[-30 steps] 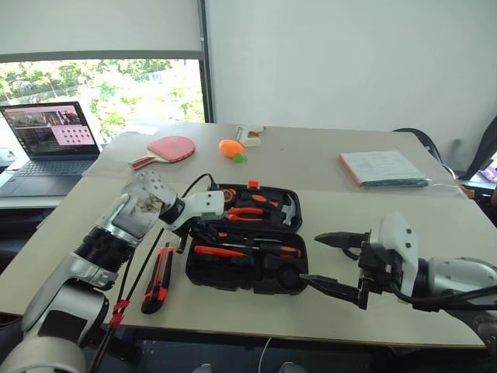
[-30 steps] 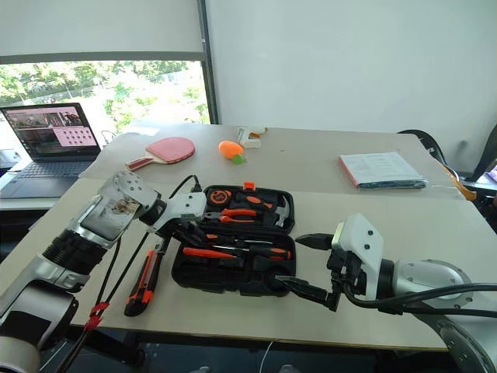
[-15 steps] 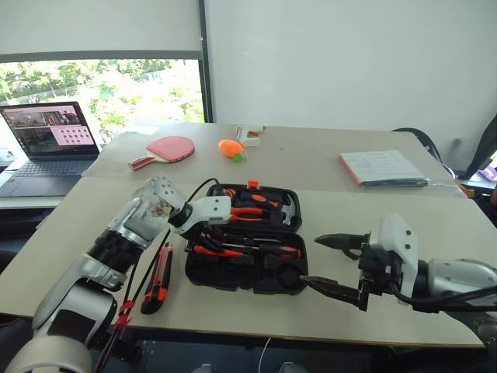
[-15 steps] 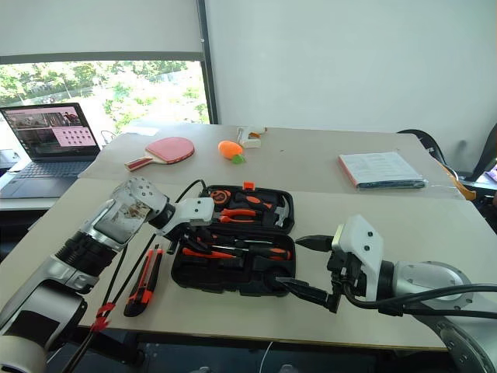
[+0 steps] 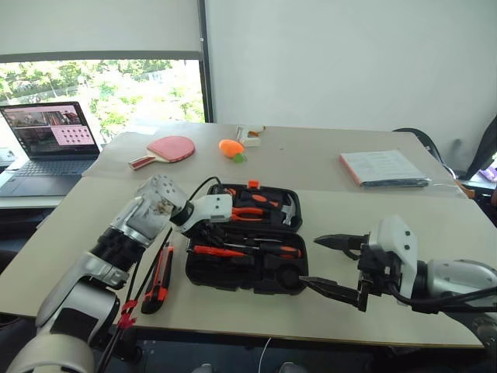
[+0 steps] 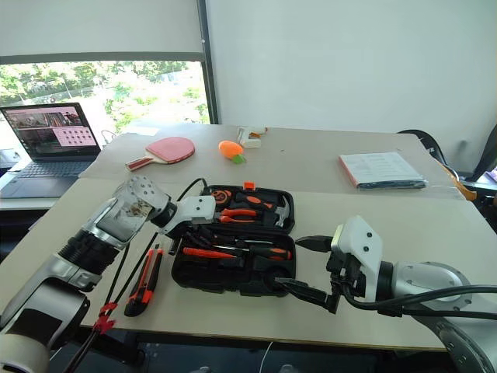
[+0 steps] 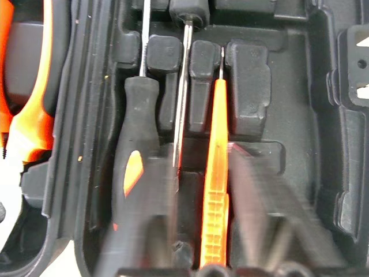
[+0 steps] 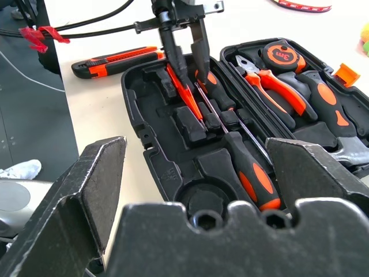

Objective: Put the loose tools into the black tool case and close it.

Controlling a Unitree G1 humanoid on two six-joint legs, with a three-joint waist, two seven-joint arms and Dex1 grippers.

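Observation:
The black tool case (image 5: 200,268) lies open on the table. In its near half lie the slim orange screwdriver (image 7: 214,173) and two black-and-orange screwdrivers (image 8: 213,89) (image 8: 253,173). My left gripper (image 5: 203,231) reaches down into the case's left end. Its fingers (image 8: 171,49) stand close on either side of the orange screwdriver's handle end, not yet shut on it. The utility knife (image 5: 158,277) lies on the table left of the case. My right gripper (image 5: 311,259) hovers open just right of the case, holding nothing.
The lid half holds orange pliers (image 5: 247,211), a tape measure (image 8: 282,55) and a hammer (image 5: 289,208). A laptop (image 5: 50,144) stands far left. A red paddle (image 5: 167,148) and an orange object (image 5: 231,148) lie behind the case, with papers (image 5: 383,168) at the back right.
My left gripper has stayed over the case's left end, and the forearm has shifted only slightly. The right arm, the case and the knife have kept still.

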